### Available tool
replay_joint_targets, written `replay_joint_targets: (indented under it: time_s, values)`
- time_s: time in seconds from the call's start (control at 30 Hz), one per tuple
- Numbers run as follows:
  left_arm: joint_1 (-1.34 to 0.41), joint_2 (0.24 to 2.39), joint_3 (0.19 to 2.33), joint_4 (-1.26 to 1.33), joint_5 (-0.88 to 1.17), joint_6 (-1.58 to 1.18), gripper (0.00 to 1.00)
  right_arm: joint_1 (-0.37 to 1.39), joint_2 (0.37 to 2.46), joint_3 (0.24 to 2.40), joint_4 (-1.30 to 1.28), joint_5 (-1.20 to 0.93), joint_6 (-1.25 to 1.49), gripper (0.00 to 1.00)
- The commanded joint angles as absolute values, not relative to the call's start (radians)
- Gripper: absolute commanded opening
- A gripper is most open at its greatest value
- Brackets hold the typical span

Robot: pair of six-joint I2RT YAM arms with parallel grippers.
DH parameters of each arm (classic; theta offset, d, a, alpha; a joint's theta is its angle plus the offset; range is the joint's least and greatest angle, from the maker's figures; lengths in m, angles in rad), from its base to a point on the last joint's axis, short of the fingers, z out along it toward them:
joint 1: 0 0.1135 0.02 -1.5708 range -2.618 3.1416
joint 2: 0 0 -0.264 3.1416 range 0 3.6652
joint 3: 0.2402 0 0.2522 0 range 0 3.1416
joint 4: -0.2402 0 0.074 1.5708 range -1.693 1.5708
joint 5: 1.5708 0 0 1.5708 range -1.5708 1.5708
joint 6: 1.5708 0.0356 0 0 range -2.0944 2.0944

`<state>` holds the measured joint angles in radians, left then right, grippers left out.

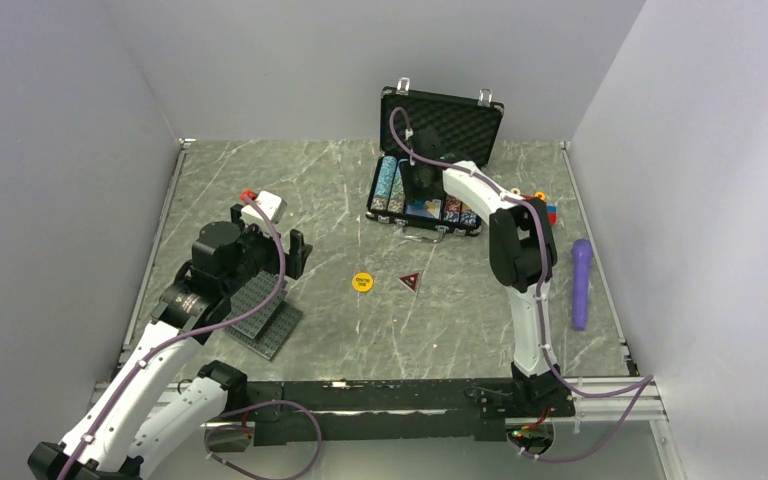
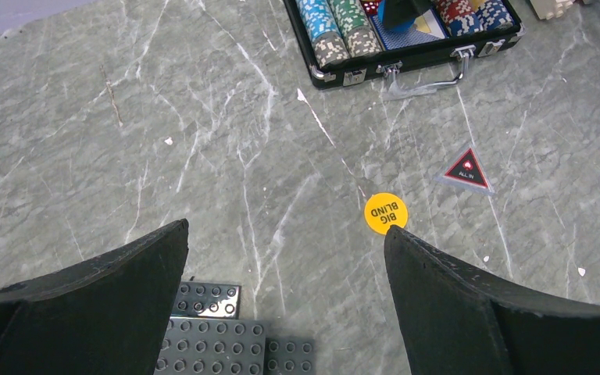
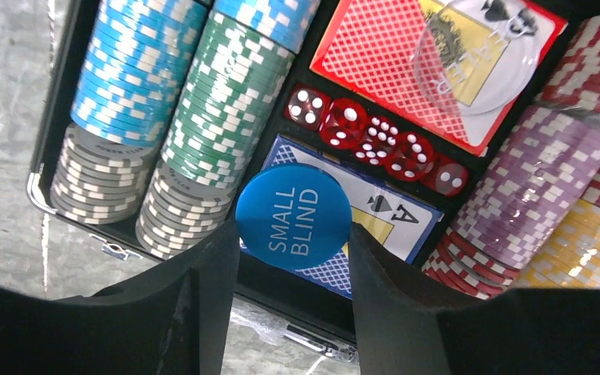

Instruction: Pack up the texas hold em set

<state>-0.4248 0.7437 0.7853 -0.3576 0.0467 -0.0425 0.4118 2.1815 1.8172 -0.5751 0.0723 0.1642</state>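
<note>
The black briefcase of the texas hold em set lies open at the back of the table, lid upright, with chip rows, a red card deck, a blue deck and red dice inside. My right gripper hovers over the blue deck, shut on the blue SMALL BLIND button held on edge. My left gripper stands wide open above the table, holding nothing. The yellow BIG BLIND button and the red-triangle ALL IN button lie on the table ahead of it.
Dark grey studded plates lie under the left gripper. A toy-block figure stands behind the left arm. A purple stick lies near the right wall, and small coloured blocks sit right of the case.
</note>
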Motion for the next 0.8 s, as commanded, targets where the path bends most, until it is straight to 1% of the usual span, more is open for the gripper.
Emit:
replay_joint_targets:
  time_s: [0.0, 0.4, 0.6, 0.77]
  values:
    - [-0.42, 0.744, 0.798, -0.327, 0.044, -0.054, 0.99, 0.412, 2.184, 1.876, -0.592, 0.05, 0.166, 0.26]
    - [-0.42, 0.748, 0.798, -0.328, 0.047, -0.054, 0.99, 0.413, 2.22, 1.885, -0.607, 0.074, 0.16, 0.28]
    - [-0.42, 0.748, 0.798, -0.328, 0.045, -0.054, 0.99, 0.412, 2.231, 1.888, -0.611, 0.081, 0.16, 0.33]
    - [-0.42, 0.747, 0.798, -0.328, 0.045, -0.054, 0.99, 0.413, 2.23, 1.888, -0.606, 0.077, 0.164, 0.41]
